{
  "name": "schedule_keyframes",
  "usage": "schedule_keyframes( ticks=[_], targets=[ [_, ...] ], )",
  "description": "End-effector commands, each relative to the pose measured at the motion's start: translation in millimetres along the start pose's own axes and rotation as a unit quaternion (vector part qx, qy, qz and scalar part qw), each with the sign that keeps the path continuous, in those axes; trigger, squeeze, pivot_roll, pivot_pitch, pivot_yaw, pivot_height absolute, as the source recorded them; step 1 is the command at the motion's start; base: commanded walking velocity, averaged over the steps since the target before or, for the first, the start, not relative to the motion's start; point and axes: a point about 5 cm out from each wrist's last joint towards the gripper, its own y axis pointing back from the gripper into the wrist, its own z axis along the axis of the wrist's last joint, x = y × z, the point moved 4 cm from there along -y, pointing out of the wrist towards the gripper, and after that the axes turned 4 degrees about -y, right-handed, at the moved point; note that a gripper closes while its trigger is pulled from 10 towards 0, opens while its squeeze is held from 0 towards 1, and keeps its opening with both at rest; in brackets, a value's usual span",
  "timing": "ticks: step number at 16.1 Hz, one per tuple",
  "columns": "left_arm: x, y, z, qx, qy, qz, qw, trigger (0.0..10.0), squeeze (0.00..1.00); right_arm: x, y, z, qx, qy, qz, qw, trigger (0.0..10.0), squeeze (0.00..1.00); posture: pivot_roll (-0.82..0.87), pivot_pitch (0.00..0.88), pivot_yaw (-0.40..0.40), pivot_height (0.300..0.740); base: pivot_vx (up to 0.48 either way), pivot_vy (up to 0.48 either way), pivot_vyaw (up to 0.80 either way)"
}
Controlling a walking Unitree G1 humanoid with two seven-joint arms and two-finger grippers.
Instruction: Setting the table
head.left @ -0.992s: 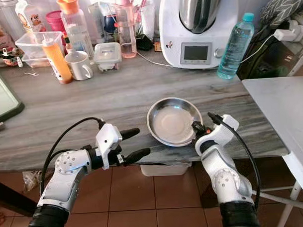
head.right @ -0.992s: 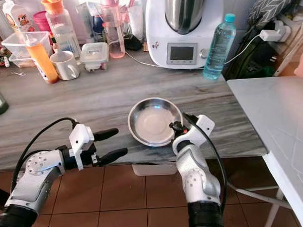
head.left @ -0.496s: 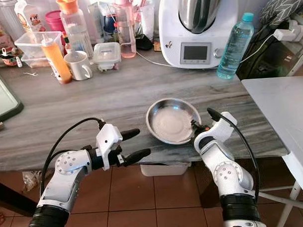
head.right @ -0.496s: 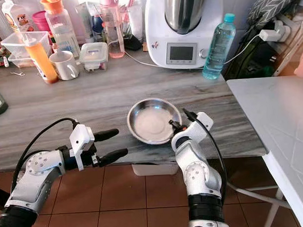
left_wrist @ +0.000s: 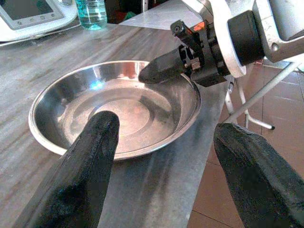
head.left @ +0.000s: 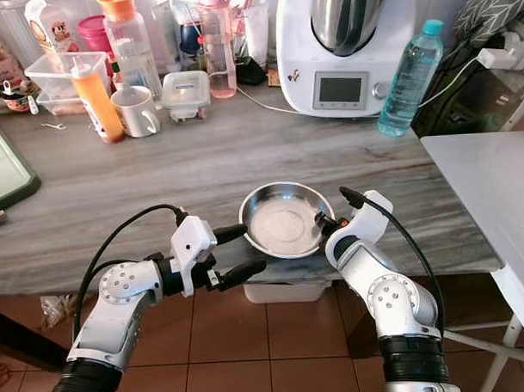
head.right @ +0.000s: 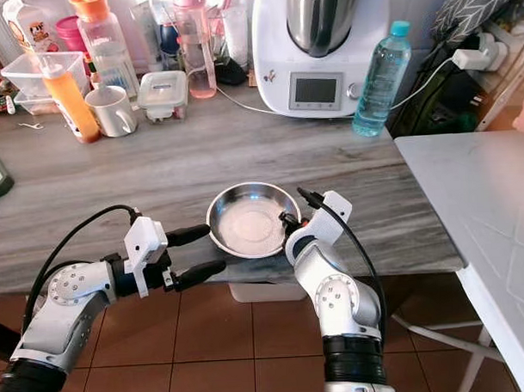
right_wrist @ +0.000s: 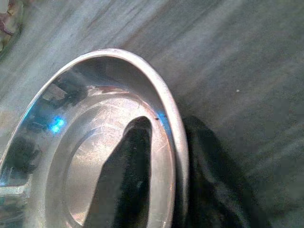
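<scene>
A shallow steel bowl (head.left: 278,219) sits on the grey marbled counter (head.left: 192,173), close to its front edge. My right gripper (head.left: 325,225) is shut on the bowl's right rim (right_wrist: 167,101), one finger (right_wrist: 127,171) inside the bowl and the other outside under the rim. My left gripper (head.left: 247,250) is open just left of the bowl, level with the counter's edge. In the left wrist view the bowl (left_wrist: 85,102) lies just ahead of that gripper's spread fingertips (left_wrist: 102,130), with the right gripper's finger (left_wrist: 161,69) lying across the far rim.
Along the back of the counter stand a white kitchen machine (head.left: 343,47), a blue water bottle (head.left: 406,79), an orange bottle (head.left: 97,98), a white mug (head.left: 137,111) and several containers. A white table (head.left: 494,188) adjoins on the right. A white bin (head.left: 283,292) is under the counter.
The right gripper has drawn the bowl leftward along the counter's front edge, toward the left gripper. The left gripper has edged a little to the right and stays open.
</scene>
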Motion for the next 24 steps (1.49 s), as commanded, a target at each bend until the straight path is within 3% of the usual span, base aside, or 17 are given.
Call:
schedule_keyframes(
  ticks=[1, 6, 10, 14, 17, 20, 24],
  targets=[
    [-2.0, -1.4, 2, 0.001, -0.004, -0.004, 1.0, 10.0, 0.0, -8.6, 2.3, -14, 0.02, -0.017, -0.025, 0.999, 10.0, 1.0, 0.14, 0.1, -0.001, 0.74, 0.0, 0.0, 0.0],
    [-2.3, -2.4, 1, 0.002, -0.004, -0.004, 1.0, 10.0, 0.0, 0.2, 12.1, 10, -0.04, 0.048, 0.008, 0.998, 10.0, 1.0, 0.14, 0.095, 0.0, 0.74, 0.0, 0.0, 0.0],
    [-3.3, -3.6, 0, 0.002, -0.003, -0.006, 1.0, 10.0, 0.0, 3.1, 17.5, 14, -0.063, 0.083, 0.03, 0.994, 10.0, 1.0, 0.13, 0.095, -0.003, 0.74, 0.0, 0.0, 0.0],
    [-3.1, -4.5, -3, 0.005, -0.002, -0.008, 1.0, 10.0, 0.0, 15.3, 27.8, 25, -0.116, 0.152, 0.066, 0.979, 10.0, 1.0, 0.13, 0.094, -0.002, 0.74, 0.0, 0.0, 0.0],
    [-2.3, -3.5, -4, 0.006, -0.003, -0.008, 1.0, 10.0, 0.0, 18.0, 34.3, 32, -0.147, 0.169, 0.079, 0.971, 10.0, 1.0, 0.14, 0.097, 0.002, 0.74, 0.0, 0.0, 0.0],
    [0.7, -3.7, -4, 0.006, -0.006, -0.006, 1.0, 10.0, 0.0, 21.4, 53.6, 54, -0.236, 0.25, 0.102, 0.934, 10.0, 1.0, 0.13, 0.096, 0.003, 0.74, 0.0, 0.0, 0.0],
    [4.6, -5.9, 2, -0.01, -0.006, 0.011, 1.0, 10.0, 0.0, 6.5, 67.5, 55, -0.267, 0.316, 0.081, 0.907, 10.0, 1.0, 0.13, 0.092, -0.003, 0.74, 0.0, 0.0, 0.0]
  ],
)
